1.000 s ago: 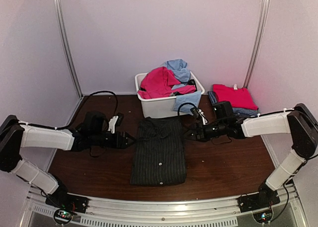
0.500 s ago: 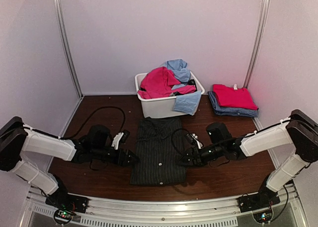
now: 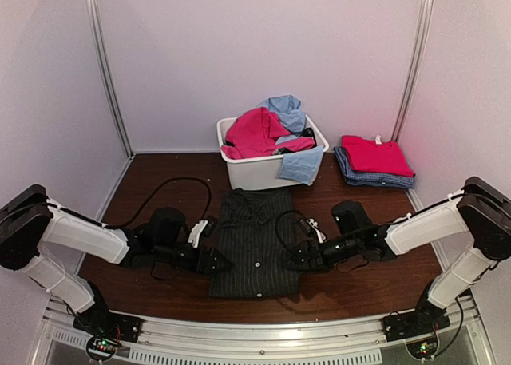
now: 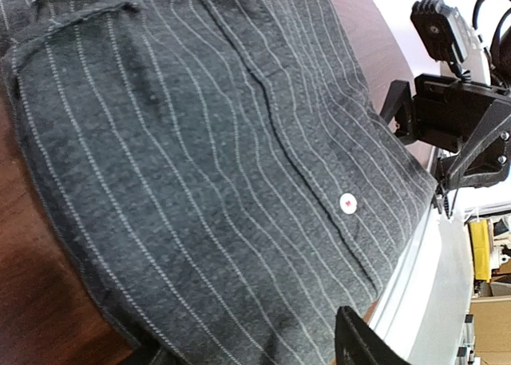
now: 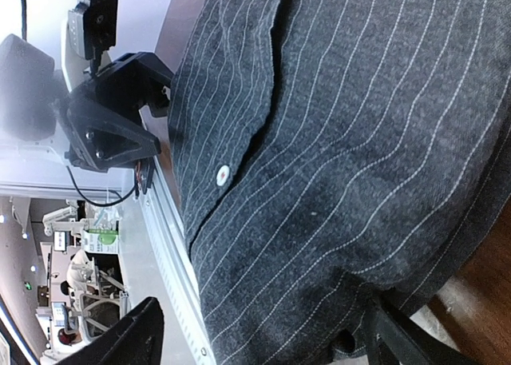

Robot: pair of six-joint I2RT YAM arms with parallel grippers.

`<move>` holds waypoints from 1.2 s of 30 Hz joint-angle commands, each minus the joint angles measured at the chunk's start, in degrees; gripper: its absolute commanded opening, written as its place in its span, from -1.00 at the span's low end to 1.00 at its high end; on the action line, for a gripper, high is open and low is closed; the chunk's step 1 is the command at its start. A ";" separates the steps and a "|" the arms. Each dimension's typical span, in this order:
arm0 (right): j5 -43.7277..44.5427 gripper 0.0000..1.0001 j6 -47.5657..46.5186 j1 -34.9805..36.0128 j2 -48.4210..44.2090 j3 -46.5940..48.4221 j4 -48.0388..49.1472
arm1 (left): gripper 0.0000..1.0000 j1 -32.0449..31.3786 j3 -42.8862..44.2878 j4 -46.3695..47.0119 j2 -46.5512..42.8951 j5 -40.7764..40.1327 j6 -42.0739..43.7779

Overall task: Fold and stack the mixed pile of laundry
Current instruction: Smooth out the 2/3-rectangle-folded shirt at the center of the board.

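Observation:
A black pinstriped shirt [image 3: 255,241] lies folded into a long strip on the table in front of the tub. My left gripper [image 3: 217,261] is low at the shirt's near left edge and my right gripper [image 3: 294,261] at its near right edge. In the left wrist view the left gripper [image 4: 251,337] is open, with striped cloth [image 4: 207,157] spread between its fingers. The right gripper [image 5: 263,309] is also open wide, straddling the shirt's edge [image 5: 335,141]. More of the laundry pile, pink-red [image 3: 255,133] and light blue [image 3: 287,109], sits in the tub.
The white tub [image 3: 254,173] stands at the back centre, a light blue piece [image 3: 302,164] hanging over its front. A folded stack, red cloth [image 3: 375,153] on a blue checked one [image 3: 382,179], sits at the back right. Metal rail [image 3: 255,333] along the near edge.
Both grippers have slid from the shirt's upper sides toward its near end and moved in against its edges. The shirt itself lies as before.

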 commanded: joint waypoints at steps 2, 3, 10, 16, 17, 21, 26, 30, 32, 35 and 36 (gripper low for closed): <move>-0.45 0.71 0.35 1.19 -2.54 -2.76 0.16 | 0.14 -1.01 -1.44 3.73 -0.77 -1.14 -1.77; -0.28 0.67 0.60 1.46 -2.48 -2.90 0.48 | 0.12 -0.99 -1.84 3.91 -1.08 -1.34 -2.15; 0.45 0.19 1.50 2.58 -1.06 -0.33 1.68 | -0.06 -1.13 -2.91 4.65 -1.30 -1.28 -3.48; 0.82 -0.43 0.95 2.75 -1.80 1.42 -1.76 | -0.60 -1.18 -1.02 1.57 -3.83 -0.25 -3.07; 0.90 -0.58 1.03 2.80 -2.34 1.29 -2.60 | -0.69 -1.17 -0.82 0.86 -4.74 0.20 -3.09; 1.03 -0.86 1.57 2.95 -4.68 0.73 -5.58 | -0.94 -1.18 -0.94 -4.24 -9.40 0.92 -3.05; 1.64 -1.00 1.81 5.56 -4.22 -0.61 -8.10 | -1.00 -2.36 -3.66 -7.95 -13.63 1.24 -3.83; 1.36 -1.00 2.97 8.26 0.56 -3.98 -3.07 | -1.00 -4.29 -8.06 -3.89 -12.48 1.00 -5.80; 1.88 -1.00 2.81 8.75 3.99 -4.76 -0.73 | -1.00 -4.90 -9.95 -1.77 -10.35 0.30 -6.10; 1.98 -1.00 1.63 8.83 9.53 -4.70 1.35 | -1.00 -5.04 -11.27 0.37 -5.65 -0.32 -5.75; 2.00 -1.00 1.68 8.81 10.86 -4.65 2.19 | -1.00 -4.98 -11.56 0.81 -4.26 -0.93 -5.95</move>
